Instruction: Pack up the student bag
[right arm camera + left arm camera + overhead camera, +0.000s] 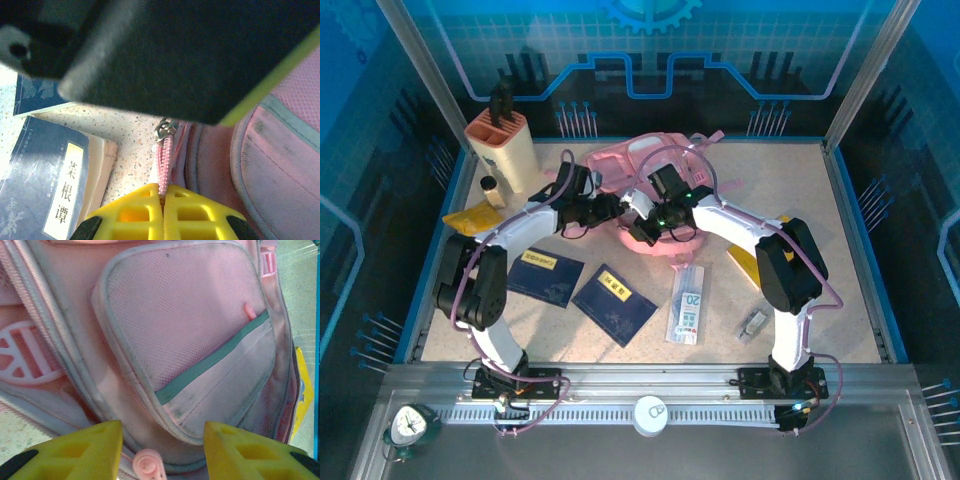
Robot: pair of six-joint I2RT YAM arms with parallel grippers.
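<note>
Two pincers of mine reach to the pink bag (620, 160), which lies at the middle back of the table (800, 190). My right pincer (163, 192) is pressed together on a pink zip pull (162, 160) that runs up to a metal slider (166, 129); a dark blue book (55, 185) lies just beside. My left pincer (162, 432) stands apart at the front pocket (185, 320), a curled pink tab (148, 465) in the gap.
</note>
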